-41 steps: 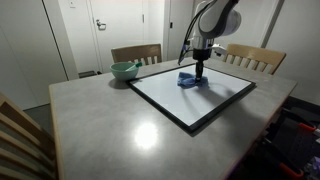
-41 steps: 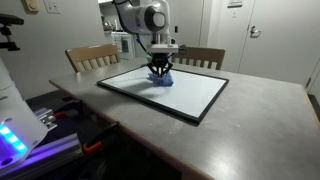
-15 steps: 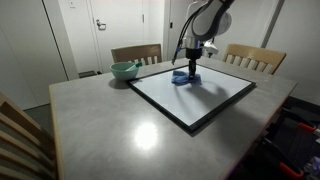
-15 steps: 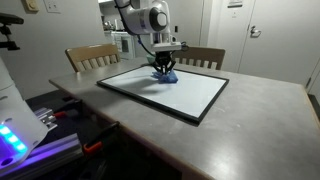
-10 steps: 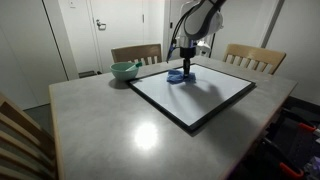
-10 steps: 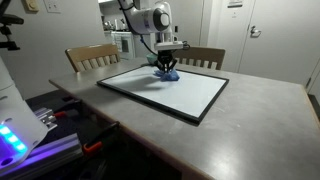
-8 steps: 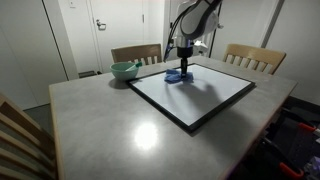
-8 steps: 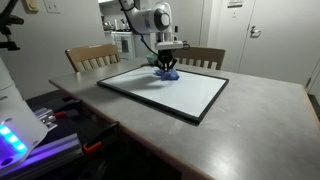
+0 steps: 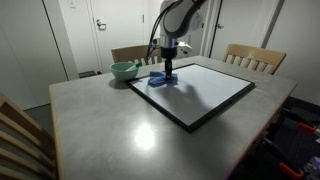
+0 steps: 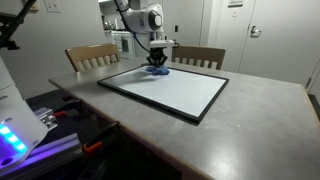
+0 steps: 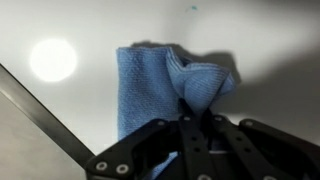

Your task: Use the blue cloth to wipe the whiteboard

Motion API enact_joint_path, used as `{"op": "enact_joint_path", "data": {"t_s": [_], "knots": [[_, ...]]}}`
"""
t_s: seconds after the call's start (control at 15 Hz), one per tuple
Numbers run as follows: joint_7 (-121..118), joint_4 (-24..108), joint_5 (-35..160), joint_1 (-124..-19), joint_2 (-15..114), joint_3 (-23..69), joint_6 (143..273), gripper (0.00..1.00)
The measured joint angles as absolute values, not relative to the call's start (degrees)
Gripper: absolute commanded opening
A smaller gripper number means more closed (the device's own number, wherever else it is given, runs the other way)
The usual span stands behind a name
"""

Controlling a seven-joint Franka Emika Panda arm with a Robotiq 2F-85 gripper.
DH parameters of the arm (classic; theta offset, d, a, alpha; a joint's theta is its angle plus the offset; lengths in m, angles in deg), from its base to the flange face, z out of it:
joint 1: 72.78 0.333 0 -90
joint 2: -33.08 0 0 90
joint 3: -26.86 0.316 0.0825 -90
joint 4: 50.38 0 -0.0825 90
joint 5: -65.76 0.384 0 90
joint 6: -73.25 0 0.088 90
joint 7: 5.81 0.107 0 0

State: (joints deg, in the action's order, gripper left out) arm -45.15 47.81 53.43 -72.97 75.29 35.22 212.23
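Note:
The blue cloth [image 9: 160, 79] lies pressed on the whiteboard [image 9: 205, 92] near its far corner by the bowl. It also shows in an exterior view [image 10: 158, 70] and fills the middle of the wrist view [image 11: 160, 85]. My gripper [image 9: 169, 72] points straight down and is shut on a bunched fold of the cloth [image 11: 200, 100]. The whiteboard is a white sheet with a black frame [image 10: 165, 90]; its black edge [image 11: 40, 110] crosses the lower left of the wrist view.
A green bowl [image 9: 124, 70] stands on the grey table [image 9: 100, 120] just beyond the board's corner. Wooden chairs [image 9: 250, 57] stand at the far side, another chair back [image 9: 20, 140] at the near left. Equipment [image 10: 20, 130] sits by the table's side.
My gripper has dragged the blue cloth across the whiteboard from the board's middle back area towards the corner near the green bowl.

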Motion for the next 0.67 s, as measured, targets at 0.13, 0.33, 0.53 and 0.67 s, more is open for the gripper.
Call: {"op": "enact_joint_path", "data": {"t_s": [0.13,0.33,0.53,0.67], "knots": [[-45.87,46.75,53.43,-72.52,75.80,35.44,211.33,0.03],[-45.99,46.40,53.43,-72.54,75.86,34.40,210.59,0.03],[-45.45,46.77,53.43,-73.06,75.45,31.90,210.52,0.03],[-44.80,47.40,53.59,-73.89,75.07,31.09,210.49,0.03]]}}
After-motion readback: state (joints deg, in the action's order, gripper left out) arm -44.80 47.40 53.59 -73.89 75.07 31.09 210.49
